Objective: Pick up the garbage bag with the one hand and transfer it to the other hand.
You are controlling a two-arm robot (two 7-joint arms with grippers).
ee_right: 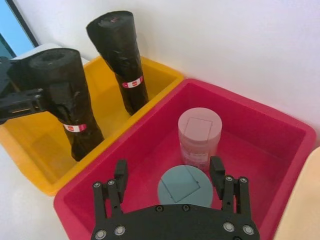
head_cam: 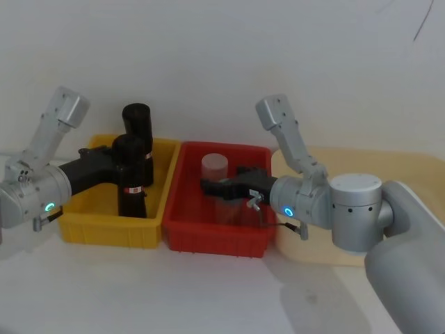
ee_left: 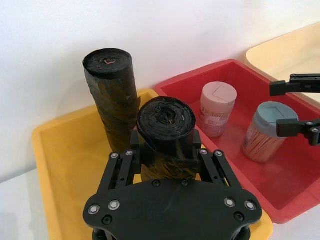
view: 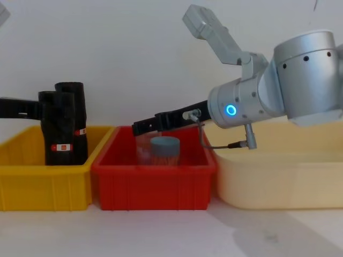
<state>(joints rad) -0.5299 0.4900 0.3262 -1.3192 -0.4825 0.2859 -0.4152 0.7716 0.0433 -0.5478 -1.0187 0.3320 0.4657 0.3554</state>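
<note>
Two black garbage bag rolls stand in the yellow bin (head_cam: pixel 104 233). My left gripper (ee_left: pixel 166 144), on the green-lit arm, is shut on the upper part of the nearer garbage bag (head_cam: pixel 131 182), one finger on each side of it. That roll leans slightly, with its lower end low inside the bin. The second roll (head_cam: pixel 138 124) stands upright behind it, untouched. My right gripper (head_cam: pixel 206 185), on the blue-lit arm, hangs open over the red bin (head_cam: pixel 215 240), just above a grey-lidded jar (ee_right: pixel 186 184), holding nothing.
A pink-lidded jar (ee_right: pixel 199 131) stands behind the grey-lidded one in the red bin. A cream tray (view: pixel 278 182) lies to the right of the red bin. The white wall is close behind the bins.
</note>
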